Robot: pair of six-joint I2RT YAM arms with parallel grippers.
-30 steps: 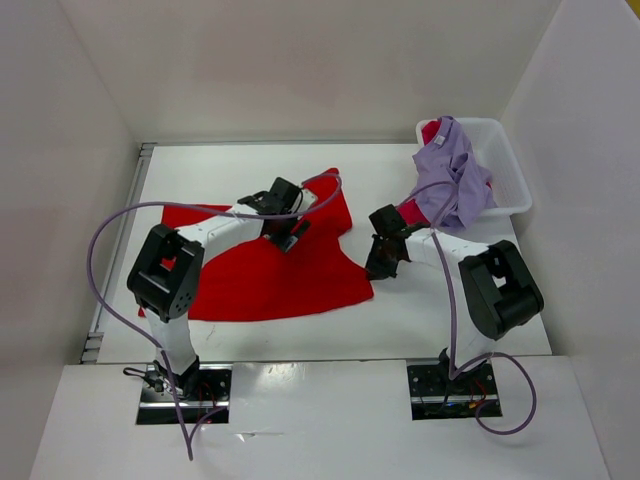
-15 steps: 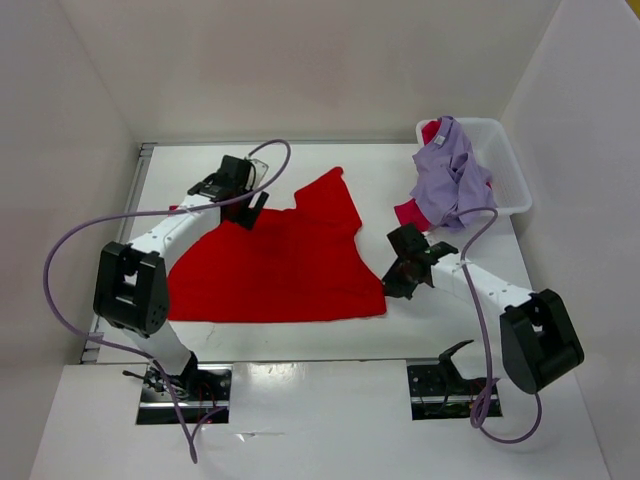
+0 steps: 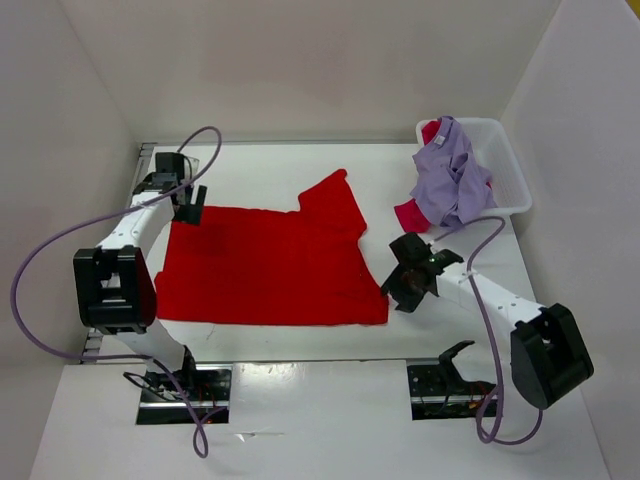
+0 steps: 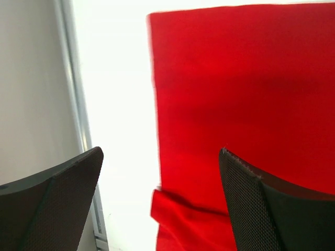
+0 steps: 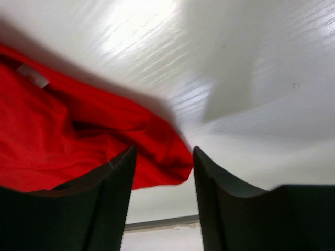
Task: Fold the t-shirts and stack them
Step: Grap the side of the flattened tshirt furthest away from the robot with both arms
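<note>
The bright red cloth t-shirt is laid out pretty much flat on the white table, left of centre. It makes a wide rectangle with one sleeve poking up toward the back, and the left wrist view shows a small fold at its corner.

The pale lavender t-shirt is heaped over the rim of the white plastic bin at the far right, and the pinkish crimson t-shirt peeks out underneath it.

A second ago the red one was already mostly spread out, with both arms near the middle. Since then it's only shifted a little to the right. The left gripper has swung to the shirt's far-left corner, jaws gaping with nothing in them. The right gripper is at the near-right corner. Its fingers are partly spread and the corner lies loose just beyond them.
</note>
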